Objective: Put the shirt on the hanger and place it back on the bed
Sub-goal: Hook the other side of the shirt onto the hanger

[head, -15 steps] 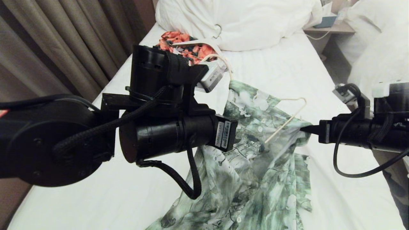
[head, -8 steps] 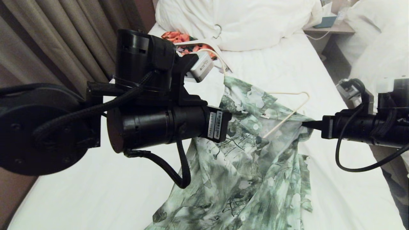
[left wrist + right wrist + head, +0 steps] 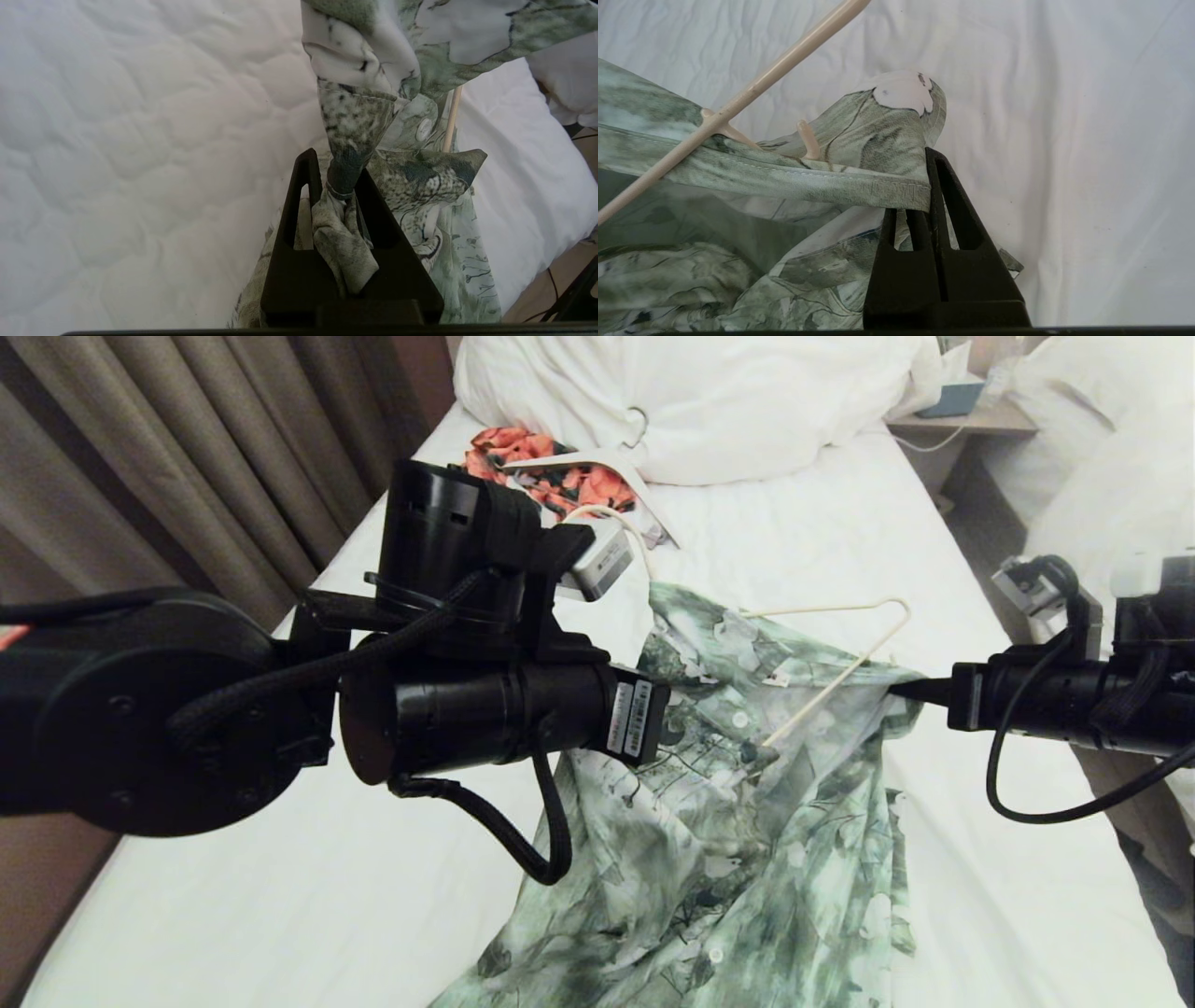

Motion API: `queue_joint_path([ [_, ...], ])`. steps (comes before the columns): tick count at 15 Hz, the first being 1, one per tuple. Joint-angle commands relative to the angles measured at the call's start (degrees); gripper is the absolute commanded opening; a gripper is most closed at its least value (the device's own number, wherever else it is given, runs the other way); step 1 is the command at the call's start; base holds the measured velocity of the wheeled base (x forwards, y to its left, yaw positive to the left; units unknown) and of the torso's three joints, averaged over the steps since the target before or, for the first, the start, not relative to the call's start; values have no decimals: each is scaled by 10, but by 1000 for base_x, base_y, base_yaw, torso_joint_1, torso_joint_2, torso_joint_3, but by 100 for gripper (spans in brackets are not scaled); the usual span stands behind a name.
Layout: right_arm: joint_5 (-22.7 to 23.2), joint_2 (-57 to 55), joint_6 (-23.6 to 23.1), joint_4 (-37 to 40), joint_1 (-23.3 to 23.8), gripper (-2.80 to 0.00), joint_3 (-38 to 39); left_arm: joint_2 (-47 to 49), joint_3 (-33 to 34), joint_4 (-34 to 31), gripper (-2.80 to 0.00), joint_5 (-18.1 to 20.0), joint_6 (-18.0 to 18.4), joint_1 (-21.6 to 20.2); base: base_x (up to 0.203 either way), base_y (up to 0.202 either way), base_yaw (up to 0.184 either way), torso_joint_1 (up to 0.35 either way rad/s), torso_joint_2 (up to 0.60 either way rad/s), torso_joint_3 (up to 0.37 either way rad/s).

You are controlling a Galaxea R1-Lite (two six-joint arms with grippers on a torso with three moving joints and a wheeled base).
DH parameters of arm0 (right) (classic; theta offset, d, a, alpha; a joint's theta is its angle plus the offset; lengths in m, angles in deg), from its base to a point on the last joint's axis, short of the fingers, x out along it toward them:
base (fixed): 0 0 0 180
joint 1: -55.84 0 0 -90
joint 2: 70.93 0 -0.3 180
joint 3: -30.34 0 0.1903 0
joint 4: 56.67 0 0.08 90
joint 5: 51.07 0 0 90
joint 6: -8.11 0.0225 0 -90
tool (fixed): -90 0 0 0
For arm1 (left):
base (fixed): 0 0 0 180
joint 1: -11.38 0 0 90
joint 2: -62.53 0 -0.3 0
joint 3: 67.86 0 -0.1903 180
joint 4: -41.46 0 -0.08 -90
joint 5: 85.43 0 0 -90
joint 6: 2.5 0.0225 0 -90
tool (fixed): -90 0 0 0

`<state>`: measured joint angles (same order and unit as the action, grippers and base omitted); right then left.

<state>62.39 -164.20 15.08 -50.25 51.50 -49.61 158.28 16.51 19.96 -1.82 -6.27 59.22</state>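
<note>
- Where it is lifted at its upper part above the bed [image 3: 822, 532], the green-and-white printed shirt [image 3: 747, 821] is stretched between two grippers, its lower half trailing down onto the white sheet toward the foot end.
- Cream wire hanger [image 3: 845, 663]: partly inside the shirt; one corner and a slanted arm project from the fabric on the side of the right gripper, and the curved hook rises past the collar toward the duvet.
- Left gripper [image 3: 337, 186]: fingers closed tight on a bunched fold of the shirt's front edge, near a white button.
- Right gripper [image 3: 930, 186]: fingers pressed together on a hemmed edge of the shirt, just beside the hanger's arm [image 3: 738, 100].
- Bunched white duvet [image 3: 691, 401]: at the head of the bed.
- Orange-and-black floral garment [image 3: 551, 467]: lying on the sheet between the shirt and the duvet, with a white hanger [image 3: 607, 462] across it.
- Brown curtains [image 3: 187, 457]: along the bed's left side.
</note>
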Motion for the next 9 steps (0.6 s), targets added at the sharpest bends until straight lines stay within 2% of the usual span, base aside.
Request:
queue_joint_path([
  [1,7,-4,1,-1,4,-280,0,5,0,0,-280,-1,1,-1,0,0,0,0,0,0],
  [4,40,18,1,13,-3,-280,11,6,-6,9,-280,-1,-6,1,0,0,0,0,0,0],
  [6,43,30,1,51,-16,-280,8,-6,-12,10,-280,0,-28,5,0,0,0,0,0,0],
  [9,42,31,1,59,-43,-280,11,-35,-19,10,-280,1,-55,13,0,0,0,0,0,0],
])
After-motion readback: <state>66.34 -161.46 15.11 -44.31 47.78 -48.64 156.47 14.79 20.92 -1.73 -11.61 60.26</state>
